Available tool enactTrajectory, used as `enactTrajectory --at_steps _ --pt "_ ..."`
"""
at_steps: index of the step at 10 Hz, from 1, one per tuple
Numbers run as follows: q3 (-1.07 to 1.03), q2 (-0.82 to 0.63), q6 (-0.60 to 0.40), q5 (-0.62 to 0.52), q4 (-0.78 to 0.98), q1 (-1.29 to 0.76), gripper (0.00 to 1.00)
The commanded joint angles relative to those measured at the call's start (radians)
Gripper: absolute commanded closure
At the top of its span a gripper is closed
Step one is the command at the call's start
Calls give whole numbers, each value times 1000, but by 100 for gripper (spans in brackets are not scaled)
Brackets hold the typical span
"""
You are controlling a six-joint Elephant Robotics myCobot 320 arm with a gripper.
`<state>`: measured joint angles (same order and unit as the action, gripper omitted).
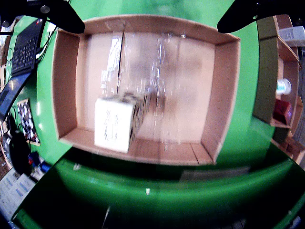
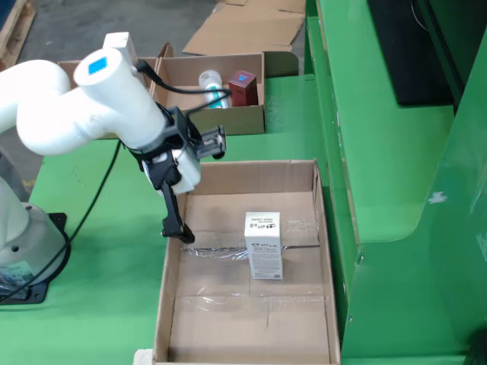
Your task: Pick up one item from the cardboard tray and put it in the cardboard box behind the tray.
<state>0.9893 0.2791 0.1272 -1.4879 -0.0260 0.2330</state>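
Note:
A white printed carton (image 2: pixel 262 245) stands upright in the middle of a large open cardboard box (image 2: pixel 323 251). In the wrist view the carton (image 1: pixel 114 124) sits low and left on that box's floor (image 1: pixel 190 95). My gripper (image 2: pixel 202 190) hangs over the box's left rim, open and holding nothing. Its dark fingertips (image 1: pixel 66 19) spread wide at the top corners of the wrist view, well apart from the carton. Behind the large box is a smaller cardboard box (image 2: pixel 228 120) with a pale bottle (image 2: pixel 209 79) and a red carton (image 2: pixel 243 87) in it.
Clear tape strips cross the large box's floor (image 2: pixel 221 255). A raised green machine housing (image 2: pixel 380 152) runs along the right side. Flattened cardboard (image 2: pixel 243 30) lies on the floor at the back. The arm's base (image 2: pixel 23 243) and cable (image 2: pixel 91 205) are at the left.

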Motion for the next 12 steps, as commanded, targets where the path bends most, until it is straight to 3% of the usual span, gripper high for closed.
enactTrajectory --at_steps 1,2,3,4,5,6,7,12 --pt "-989 495 -6 8 305 -2 0" --pt "-989 495 -6 8 305 -2 0" --pt "-989 585 -23 62 41 -12 0" --pt "-989 585 -23 62 41 -12 0" --pt "-989 714 -87 270 -361 3 0" --pt "-989 714 -87 270 -361 3 0" --pt "-989 766 -154 531 -486 34 0" --pt "-989 759 -158 533 -486 23 0"
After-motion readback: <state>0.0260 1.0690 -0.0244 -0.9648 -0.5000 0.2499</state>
